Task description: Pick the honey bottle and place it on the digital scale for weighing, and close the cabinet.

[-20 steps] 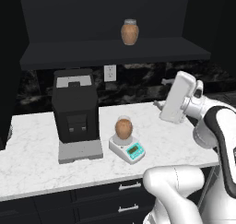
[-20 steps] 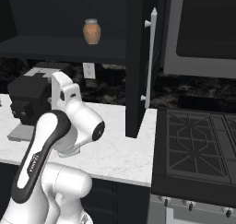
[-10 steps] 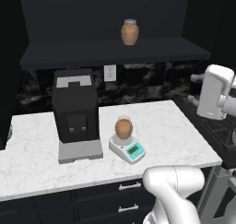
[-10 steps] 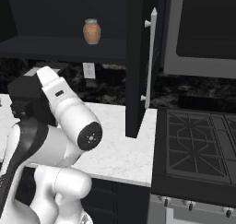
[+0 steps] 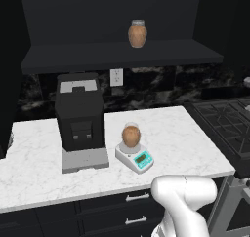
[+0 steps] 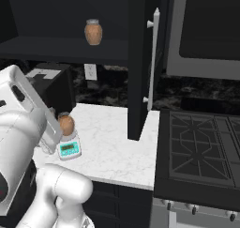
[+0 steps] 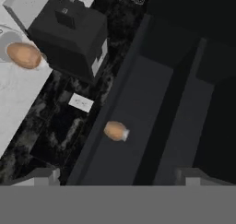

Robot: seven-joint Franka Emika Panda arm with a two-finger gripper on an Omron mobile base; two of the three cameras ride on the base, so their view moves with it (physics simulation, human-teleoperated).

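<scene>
Already honey bottle [image 5: 131,135] sitting on digital scale [image 5: 135,156], weighing done. Pincer [image 7: 119,173] empty, tips standing apart, facing cabinet [image 6: 137,63] shelf ahead, spare jar [image 7: 115,130] just beyond; door hanging open.

The arm [image 6: 28,142] is glossy white, built of thick rounded links with smooth, swollen joint housings. In the left base view its lowest link [image 5: 183,202] is a bulbous white elbow with soft grey shading underneath. In the right base view a large flat-faced white segment carries a small dark oval slot near its upper edge, and a dark band with a reddish spot shows at the far left of the lower link. The two finger tips [image 7: 44,176] are small, blocky and grey.
</scene>
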